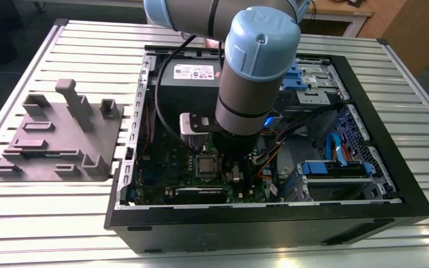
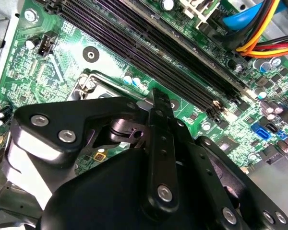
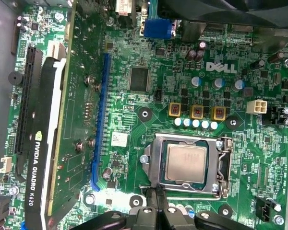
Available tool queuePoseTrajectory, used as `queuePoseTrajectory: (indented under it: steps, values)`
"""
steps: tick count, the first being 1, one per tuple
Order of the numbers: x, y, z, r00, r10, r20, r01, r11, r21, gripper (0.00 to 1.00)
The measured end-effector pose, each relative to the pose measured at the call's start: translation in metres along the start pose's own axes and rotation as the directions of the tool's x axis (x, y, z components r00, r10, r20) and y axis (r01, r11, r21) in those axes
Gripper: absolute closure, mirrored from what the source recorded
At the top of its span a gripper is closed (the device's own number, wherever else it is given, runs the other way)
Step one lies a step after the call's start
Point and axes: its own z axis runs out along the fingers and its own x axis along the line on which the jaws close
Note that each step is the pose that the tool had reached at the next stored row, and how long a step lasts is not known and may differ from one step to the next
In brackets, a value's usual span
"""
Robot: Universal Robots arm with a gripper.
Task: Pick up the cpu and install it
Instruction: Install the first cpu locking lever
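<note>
One cpu sits in its socket — hand just beside.

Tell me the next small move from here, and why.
Probably lift the hand straight up, clear of the board. The cpu already lies flat in its socket, and the hand sits shut just beside the socket's edge, holding nothing.

Silver square cpu lies flat in socket
</note>
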Motion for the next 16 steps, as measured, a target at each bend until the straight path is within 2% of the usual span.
queuePoseTrajectory:
  steps: [5,12,16]
  values:
    - [0.0001,0.0002,-0.0049,1.0000,0.000,-0.0003,0.000,1.0000,0.0000,0.90]
    - [0.0005,0.0006,-0.0180,1.0000,0.000,-0.0005,0.000,1.0000,-0.0001,0.90]
    - [0.0005,0.0006,-0.0189,1.0000,0.000,0.0001,0.000,1.0000,0.0000,0.90]
